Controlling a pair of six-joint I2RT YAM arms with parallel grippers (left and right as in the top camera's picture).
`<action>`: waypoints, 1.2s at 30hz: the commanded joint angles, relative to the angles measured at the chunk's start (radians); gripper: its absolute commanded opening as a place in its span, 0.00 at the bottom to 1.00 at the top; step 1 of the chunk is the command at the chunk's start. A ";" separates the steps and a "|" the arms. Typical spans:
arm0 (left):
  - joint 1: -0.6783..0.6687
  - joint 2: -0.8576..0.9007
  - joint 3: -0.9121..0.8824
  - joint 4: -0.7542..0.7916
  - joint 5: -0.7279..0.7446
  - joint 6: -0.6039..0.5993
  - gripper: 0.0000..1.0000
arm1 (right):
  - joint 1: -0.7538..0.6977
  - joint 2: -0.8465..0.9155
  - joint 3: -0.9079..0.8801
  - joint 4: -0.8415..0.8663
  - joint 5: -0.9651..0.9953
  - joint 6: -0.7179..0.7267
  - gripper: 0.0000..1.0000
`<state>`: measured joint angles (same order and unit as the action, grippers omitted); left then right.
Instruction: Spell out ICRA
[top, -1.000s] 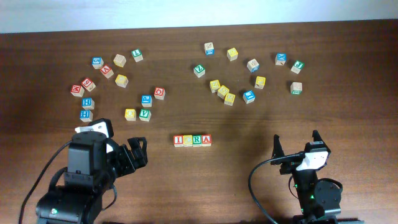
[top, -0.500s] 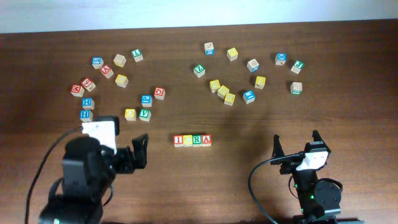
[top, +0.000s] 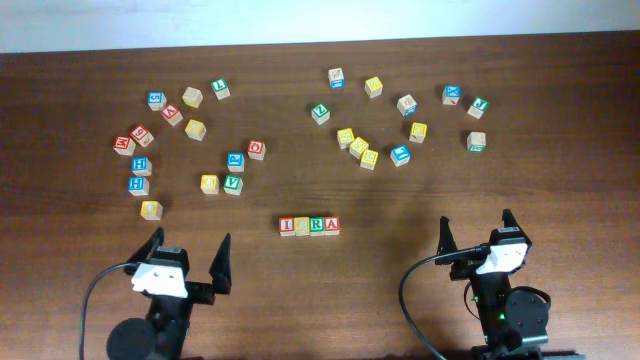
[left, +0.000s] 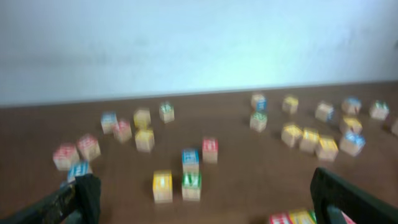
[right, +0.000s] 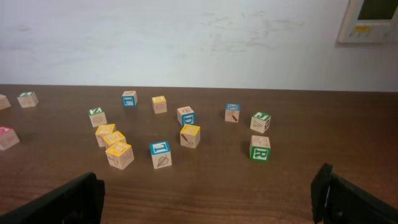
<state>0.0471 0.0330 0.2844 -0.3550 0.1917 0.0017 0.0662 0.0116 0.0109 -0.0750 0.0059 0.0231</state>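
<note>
ICRA row (top: 309, 226) lay left-to-right on bench (top: 420, 200), blocks touching, letters upright facing robot. Spread wide, empty, well apart from row: left hand (top: 190, 240), right hand (top: 476, 222).

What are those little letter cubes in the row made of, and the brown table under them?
The four small letter cubes spelling ICRA look like pale wood with painted faces; a similar yellow-topped cube shows bare tan sides. The dark brown table shows streaky grain: wood or laminate, I cannot tell.

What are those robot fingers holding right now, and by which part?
Nothing. The left fingers and right fingers stand spread and empty; the ICRA cubes lie in a row, touched by neither.
</note>
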 joint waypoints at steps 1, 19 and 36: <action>0.006 -0.019 -0.092 0.095 0.011 0.014 0.99 | 0.005 -0.008 -0.005 -0.008 0.005 0.000 0.98; 0.008 -0.028 -0.276 0.274 -0.148 -0.046 0.99 | 0.005 -0.008 -0.005 -0.007 0.005 0.000 0.99; 0.008 -0.027 -0.276 0.277 -0.136 -0.046 0.99 | 0.005 -0.008 -0.005 -0.008 0.005 0.000 0.98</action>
<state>0.0483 0.0135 0.0116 -0.0711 0.0628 -0.0307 0.0662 0.0113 0.0109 -0.0750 0.0059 0.0227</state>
